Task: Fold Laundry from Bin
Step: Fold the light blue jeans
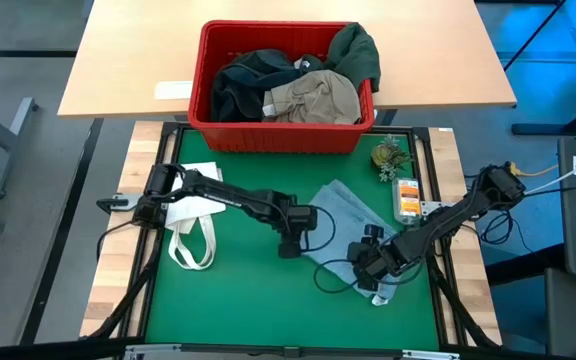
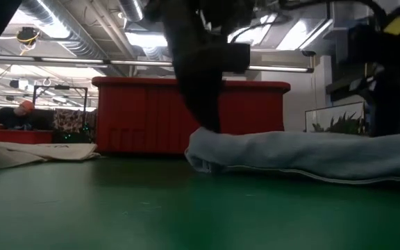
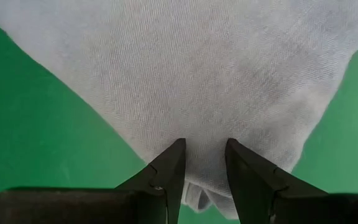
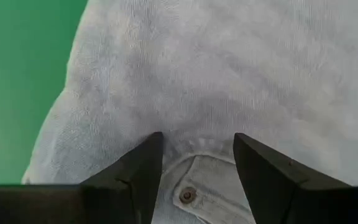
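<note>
Only at right wrist: jeans [image 4: 241,81] rivet [image 4: 186,195]

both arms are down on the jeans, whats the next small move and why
Probably lift both ends together to fold. The left gripper straddles a pinch of the jeans at their edge, the right gripper straddles the waistband by the rivet; the jeans lie flat on the green mat.

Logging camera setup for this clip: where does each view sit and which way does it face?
High: overhead, angled down on bin, jeans, both arms.
Low: table height, level across the mat at jeans and bin; an arm drops in.
Left wrist: onto jeans, left gripper.
Right wrist: onto jeans, right gripper.
All share the jeans.
</note>
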`<state>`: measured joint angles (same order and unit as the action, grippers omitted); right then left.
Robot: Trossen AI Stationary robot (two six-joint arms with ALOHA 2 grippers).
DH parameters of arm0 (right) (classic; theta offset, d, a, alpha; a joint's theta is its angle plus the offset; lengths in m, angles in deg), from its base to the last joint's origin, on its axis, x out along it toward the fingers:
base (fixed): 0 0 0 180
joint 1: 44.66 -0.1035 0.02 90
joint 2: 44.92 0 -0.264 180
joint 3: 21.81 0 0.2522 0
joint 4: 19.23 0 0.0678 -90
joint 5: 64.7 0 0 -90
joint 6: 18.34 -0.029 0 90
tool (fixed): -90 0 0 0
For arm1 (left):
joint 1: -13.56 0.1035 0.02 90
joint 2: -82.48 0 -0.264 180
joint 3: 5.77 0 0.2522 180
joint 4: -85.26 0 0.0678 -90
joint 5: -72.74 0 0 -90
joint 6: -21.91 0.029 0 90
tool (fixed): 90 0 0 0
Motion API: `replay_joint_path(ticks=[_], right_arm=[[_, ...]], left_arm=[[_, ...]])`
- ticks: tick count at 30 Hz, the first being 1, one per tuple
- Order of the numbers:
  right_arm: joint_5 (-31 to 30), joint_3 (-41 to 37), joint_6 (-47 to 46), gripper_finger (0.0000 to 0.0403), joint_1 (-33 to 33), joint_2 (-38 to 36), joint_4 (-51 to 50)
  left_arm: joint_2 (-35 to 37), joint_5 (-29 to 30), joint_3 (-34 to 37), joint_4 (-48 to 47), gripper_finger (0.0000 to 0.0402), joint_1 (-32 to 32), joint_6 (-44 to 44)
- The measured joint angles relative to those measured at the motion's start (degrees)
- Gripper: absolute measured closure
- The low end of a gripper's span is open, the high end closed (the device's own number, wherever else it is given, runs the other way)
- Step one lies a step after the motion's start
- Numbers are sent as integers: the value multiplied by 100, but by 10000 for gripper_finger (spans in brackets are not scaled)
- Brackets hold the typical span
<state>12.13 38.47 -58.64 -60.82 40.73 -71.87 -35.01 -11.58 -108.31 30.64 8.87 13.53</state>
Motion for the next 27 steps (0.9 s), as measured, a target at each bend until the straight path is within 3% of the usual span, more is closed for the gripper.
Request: replay_joint_path(ticks=[10, 20, 27], right_arm=[[18, -315, -49, 203, 2, 4, 349], [67, -312, -29, 203, 2, -22, 458], [184, 279, 38, 203, 0, -20, -203]], left_arm=[[42, -74, 956, 1220, 292, 195, -20], [27, -138, 970, 1166, 292, 248, -4], [52, -28, 802, 861, 292, 274, -2]])
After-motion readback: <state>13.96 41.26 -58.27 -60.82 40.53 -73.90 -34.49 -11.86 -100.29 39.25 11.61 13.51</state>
